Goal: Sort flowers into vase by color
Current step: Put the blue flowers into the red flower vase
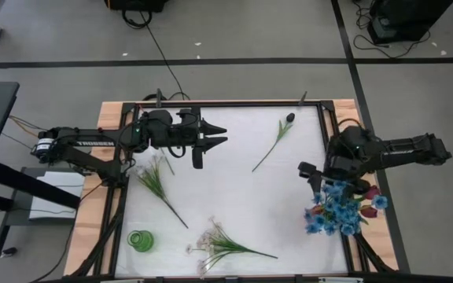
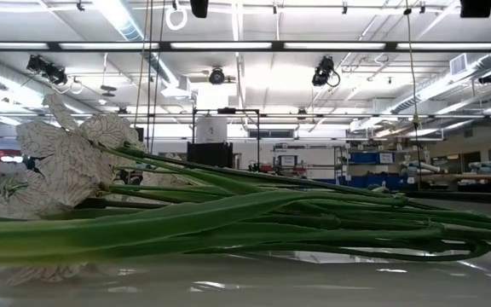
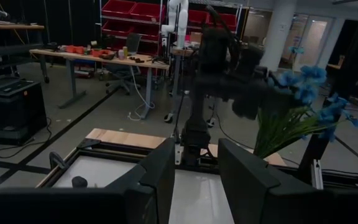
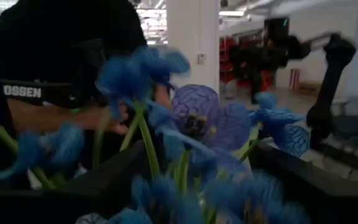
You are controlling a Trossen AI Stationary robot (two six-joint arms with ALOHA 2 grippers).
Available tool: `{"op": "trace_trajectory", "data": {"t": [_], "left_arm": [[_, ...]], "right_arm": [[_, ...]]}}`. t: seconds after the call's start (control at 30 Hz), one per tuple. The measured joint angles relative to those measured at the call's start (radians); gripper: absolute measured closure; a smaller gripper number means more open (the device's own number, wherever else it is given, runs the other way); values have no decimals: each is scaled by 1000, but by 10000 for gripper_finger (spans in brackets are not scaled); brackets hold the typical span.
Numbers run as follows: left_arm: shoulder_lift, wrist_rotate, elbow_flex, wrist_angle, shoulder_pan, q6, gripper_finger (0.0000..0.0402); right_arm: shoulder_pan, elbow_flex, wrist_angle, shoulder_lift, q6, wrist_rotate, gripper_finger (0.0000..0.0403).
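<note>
The blue flowers (image 1: 335, 211) stand bunched at the right edge of the counter (image 1: 234, 196), with dark red tulips (image 1: 370, 206) tucked against them; whatever holds them is hidden beneath the blossoms. The right tool (image 1: 318, 185) hangs just over this bunch, fingers spread, blue blossoms (image 4: 204, 121) between them in the wrist view without being pinched. On the counter lie a white spray (image 1: 215, 244) near the front edge, another pale flower (image 1: 157, 177) at left, and a dark bud (image 1: 289, 119) on its stem toward the back. A green vase (image 1: 140, 240) stands at the front left. The left tool (image 1: 217, 134) hovers over the back left, fingers partly spread, holding nothing. In the low view, green stems (image 2: 254, 213) fill the foreground and hide everything on the counter beyond.
</note>
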Motion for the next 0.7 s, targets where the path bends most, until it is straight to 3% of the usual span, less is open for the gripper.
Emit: {"op": "trace_trajectory", "data": {"t": [0.17,0.43,0.7], "left_arm": [[0,0,0,0,0,0,276],[0,0,0,0,0,0,276],[0,0,0,0,0,0,276]], "right_arm": [[-29,81,3,-3,4,34,117],[-104,169,3,16,11,222,119],[-134,178,-33,26,78,129,119]]}}
